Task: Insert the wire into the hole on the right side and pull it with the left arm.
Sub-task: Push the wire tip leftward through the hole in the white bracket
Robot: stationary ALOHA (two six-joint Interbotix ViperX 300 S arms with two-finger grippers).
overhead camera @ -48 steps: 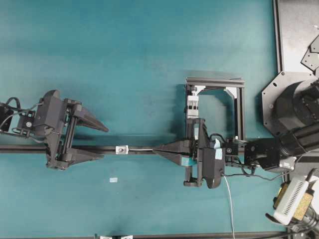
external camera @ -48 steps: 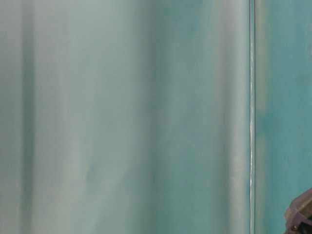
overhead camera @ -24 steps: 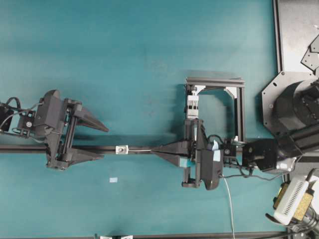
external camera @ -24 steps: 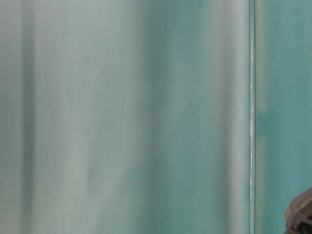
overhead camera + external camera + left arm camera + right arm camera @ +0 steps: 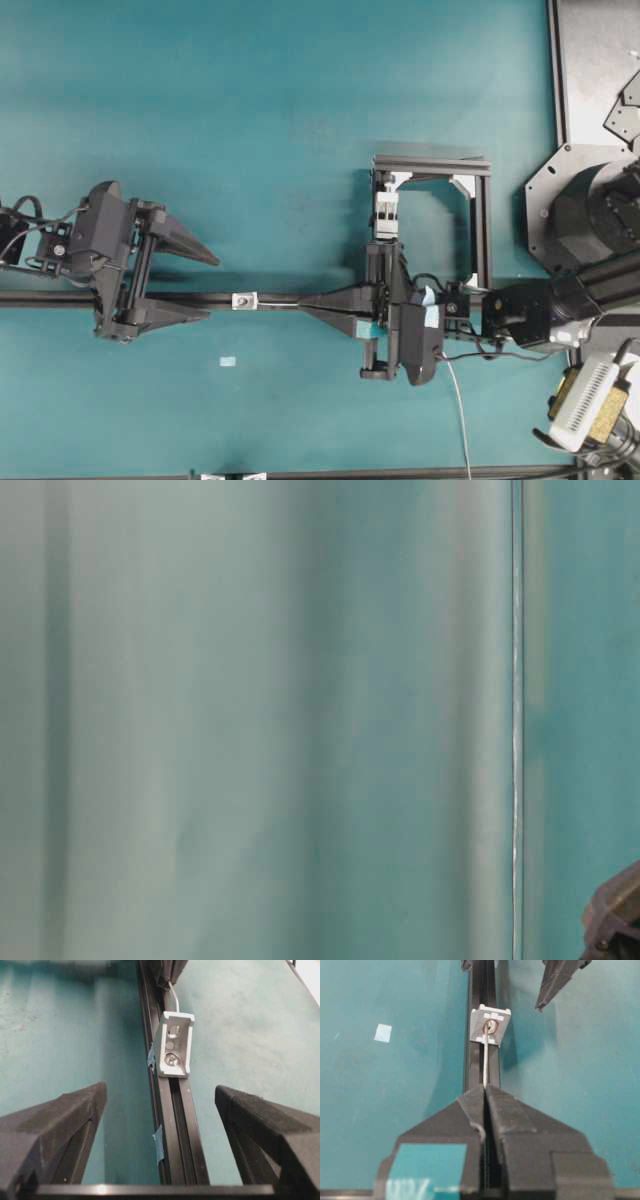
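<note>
My right gripper (image 5: 485, 1086) is shut on the thin pale wire (image 5: 485, 1060). The wire runs straight ahead along the black rail (image 5: 479, 990). Its tip meets the red-ringed hole (image 5: 491, 1026) in the small silvery bracket (image 5: 490, 1024). Overhead, the right gripper (image 5: 303, 302) points left, a short way right of the bracket (image 5: 243, 300). My left gripper (image 5: 212, 289) stands open just left of the bracket, one finger on each side of the rail. In the left wrist view the bracket (image 5: 175, 1045) is ahead of the open left gripper (image 5: 160, 1089). The wire (image 5: 173, 995) comes down behind the bracket, and none shows on its near face.
A black square frame with a white clamp block (image 5: 387, 210) stands behind the right gripper. A thin pale strand (image 5: 458, 410) trails from that gripper toward the front edge. A white cable with a beige block (image 5: 585, 400) lies at right. A pale tape patch (image 5: 228, 361) lies on the teal mat.
My right gripper has slid left along the rail with the wire, closing on the bracket. The left gripper has stayed where it was, open.
</note>
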